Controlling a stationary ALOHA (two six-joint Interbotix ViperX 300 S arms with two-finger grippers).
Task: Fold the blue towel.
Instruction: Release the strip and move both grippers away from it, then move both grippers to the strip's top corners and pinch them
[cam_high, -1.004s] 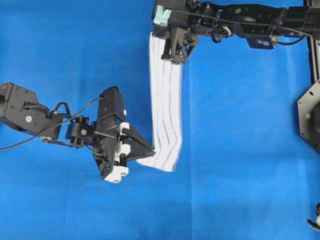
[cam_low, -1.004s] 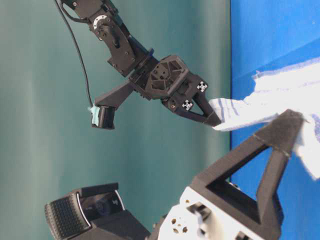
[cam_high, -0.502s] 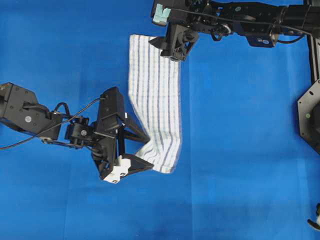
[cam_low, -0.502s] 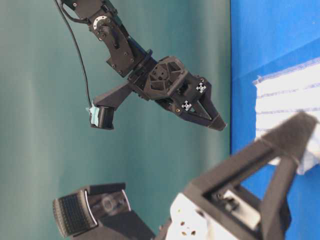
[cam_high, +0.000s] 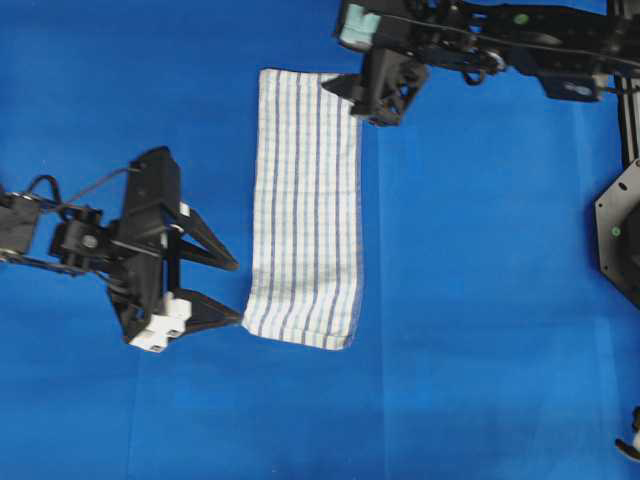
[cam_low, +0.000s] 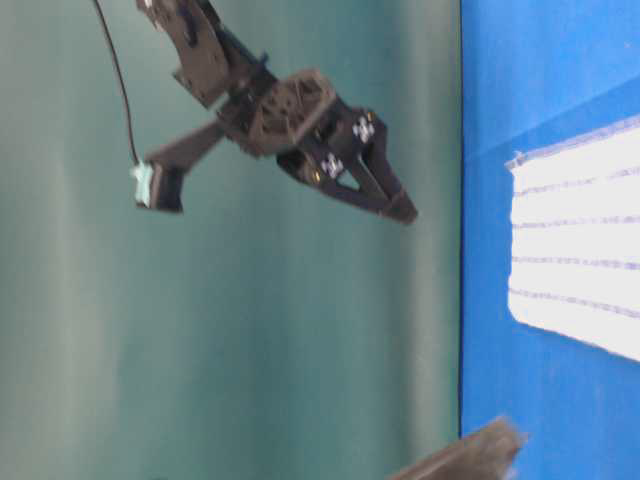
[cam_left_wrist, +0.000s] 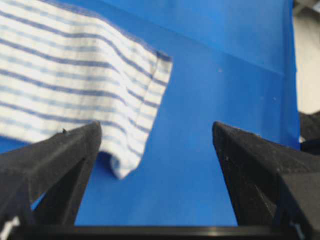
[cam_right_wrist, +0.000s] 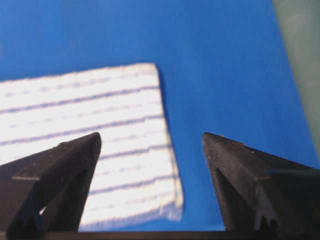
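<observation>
The blue towel, white with thin blue stripes, lies flat as a long rectangle on the blue table covering. My left gripper stands open just left of the towel's near left corner, with nothing between its fingers. In the left wrist view the towel lies ahead of the open left gripper, its corner slightly curled. My right gripper hangs open above the towel's far right corner, off the cloth. The right wrist view shows the towel below the empty right gripper. Seen from table level, the right gripper is raised clear of the towel.
A black arm mount stands at the table's right edge. A teal wall lies beyond the table's far edge. The blue covering extends on all sides of the towel.
Both grippers opened and let go of the towel, which dropped and spread flat into a wider rectangle. The left gripper drew back leftward; the right gripper shifted right and rose.
</observation>
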